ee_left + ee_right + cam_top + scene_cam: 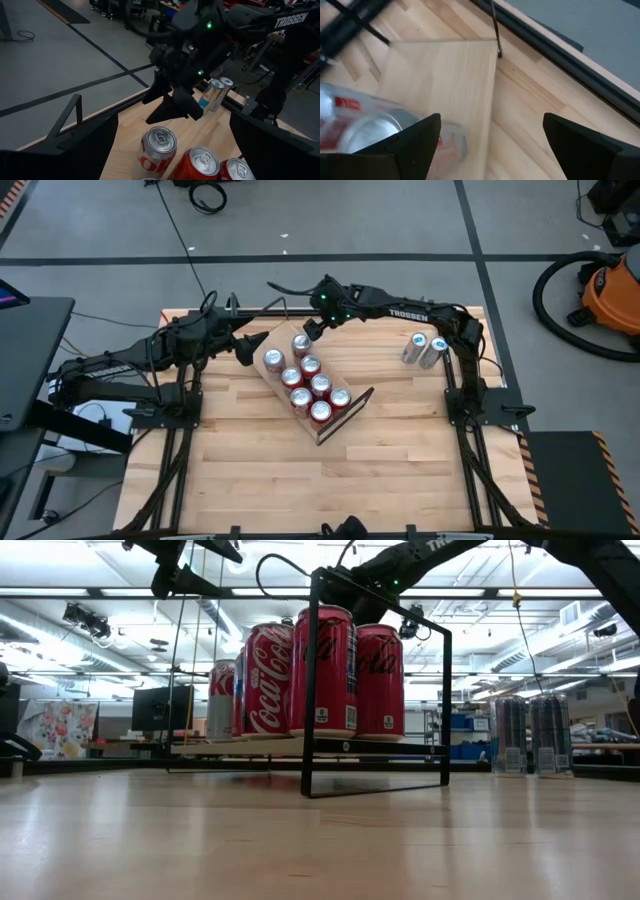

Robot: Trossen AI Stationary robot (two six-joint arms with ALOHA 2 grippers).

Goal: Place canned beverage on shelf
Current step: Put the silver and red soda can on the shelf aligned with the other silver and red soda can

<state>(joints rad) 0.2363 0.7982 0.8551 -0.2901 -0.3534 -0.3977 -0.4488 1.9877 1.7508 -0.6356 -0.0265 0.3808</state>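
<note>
While the right gripper (306,330) is hovering with its fingers (417,145) spread wide and holding nothing, a silver-and-red can (301,345) is standing on the shelf (258,342) just below and to the left of them, at the far end of the red cans (318,386). Beside that same end, the left gripper (243,350) is waiting with fingers (65,150) parted and empty, and two silver cans (425,350) are standing close together on the desk (380,470).
</note>
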